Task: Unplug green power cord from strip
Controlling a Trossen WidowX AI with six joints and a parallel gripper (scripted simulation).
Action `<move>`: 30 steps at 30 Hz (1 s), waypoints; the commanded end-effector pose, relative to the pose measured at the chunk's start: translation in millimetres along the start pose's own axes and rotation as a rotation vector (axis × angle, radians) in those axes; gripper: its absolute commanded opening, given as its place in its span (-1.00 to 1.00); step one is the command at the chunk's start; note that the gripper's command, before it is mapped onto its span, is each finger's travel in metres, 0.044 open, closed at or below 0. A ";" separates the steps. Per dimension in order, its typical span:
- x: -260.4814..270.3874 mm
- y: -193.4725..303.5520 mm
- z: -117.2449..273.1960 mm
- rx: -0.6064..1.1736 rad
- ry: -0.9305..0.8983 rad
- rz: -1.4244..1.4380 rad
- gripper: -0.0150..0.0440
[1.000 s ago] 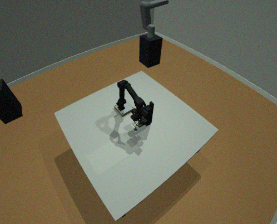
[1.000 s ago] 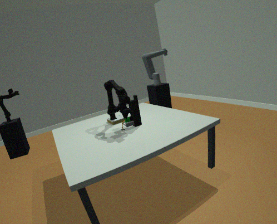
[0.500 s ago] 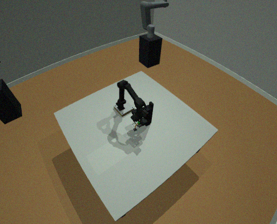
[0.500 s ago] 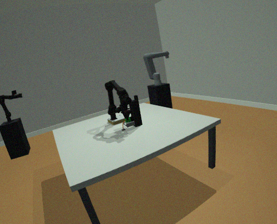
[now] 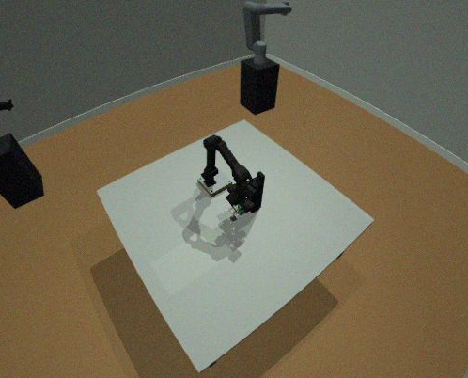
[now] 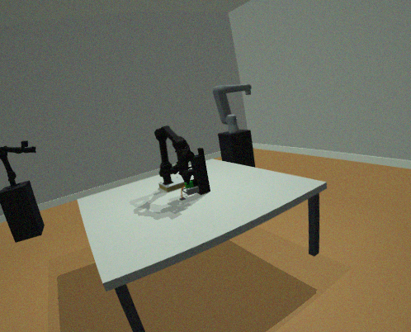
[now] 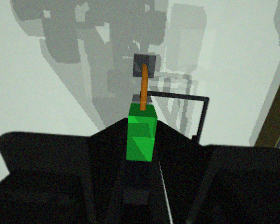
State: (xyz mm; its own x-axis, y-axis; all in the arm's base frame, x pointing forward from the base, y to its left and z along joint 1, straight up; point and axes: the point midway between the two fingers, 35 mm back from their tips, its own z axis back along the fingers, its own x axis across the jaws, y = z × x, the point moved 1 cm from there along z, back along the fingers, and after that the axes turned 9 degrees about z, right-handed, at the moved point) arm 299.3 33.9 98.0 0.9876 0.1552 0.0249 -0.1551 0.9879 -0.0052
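Observation:
The green plug is between the fingertips of my gripper, which is shut on it from both sides. An orange cord runs from the plug's end to a small dark block on the table. The pale grey power strip shows low under the plug in the exterior view. The fingers and arm hide much of the strip. Whether the plug is still seated in it cannot be made out.
A tall black upright panel stands right beside the gripper and strip. A thin black wire frame is beside the plug. The arm's base plate lies behind on the white table.

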 end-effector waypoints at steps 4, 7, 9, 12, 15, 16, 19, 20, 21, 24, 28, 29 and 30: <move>0.0 -7.2 0.5 0.000 -0.001 0.001 -0.49; -0.3 -12.2 0.4 0.000 -0.001 0.001 -0.49; -0.5 -15.5 0.4 0.000 -0.001 0.000 -0.49; -1.0 -20.5 0.3 -0.001 -0.001 0.000 -0.49; -1.6 -25.4 0.3 -0.001 -0.001 0.000 -0.49; -1.9 -27.1 0.3 -0.001 -0.001 0.000 -0.49; -2.6 -32.0 0.3 -0.001 -0.001 -0.001 -0.49; -2.9 -33.7 0.3 -0.001 -0.001 -0.001 -0.49; -3.3 -35.3 0.2 -0.001 -0.001 -0.001 -0.49; -4.3 -40.2 0.2 -0.001 -0.001 -0.001 -0.49; -6.0 -46.7 0.1 -0.001 0.000 -0.002 -0.49; -6.5 -48.3 0.1 -0.001 0.000 -0.002 -0.49; -7.0 -49.9 0.1 -0.002 0.000 -0.002 -0.49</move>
State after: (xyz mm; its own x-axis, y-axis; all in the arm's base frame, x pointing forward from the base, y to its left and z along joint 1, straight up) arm 300.5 2.1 98.0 0.9827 0.1834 0.0271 -0.1838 0.9829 0.0103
